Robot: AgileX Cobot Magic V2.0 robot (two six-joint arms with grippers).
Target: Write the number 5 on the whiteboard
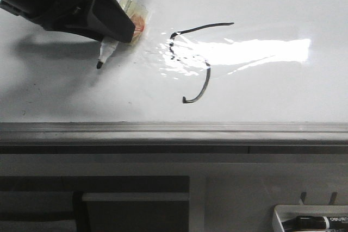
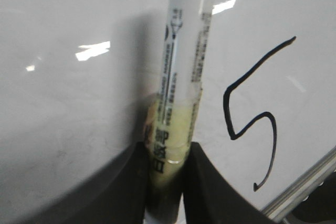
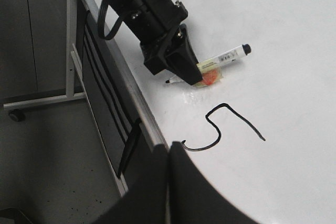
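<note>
A small white tray (image 1: 283, 213) holding a spare black marker (image 1: 312, 223) sits nearest the front camera, below the grey ledge of the whiteboard (image 1: 272, 9). The left gripper (image 1: 122, 23) is clenched around a marker (image 2: 181, 77), the black fingers (image 2: 210, 182) pinching its yellowish taped barrel, its black tip pointing at the board well to the left of the number 5 (image 1: 196, 61), which stands fully drawn in thin black line. The right gripper (image 3: 169, 182) is pressed closed with nothing between its fingers, held back away from the board.
</note>
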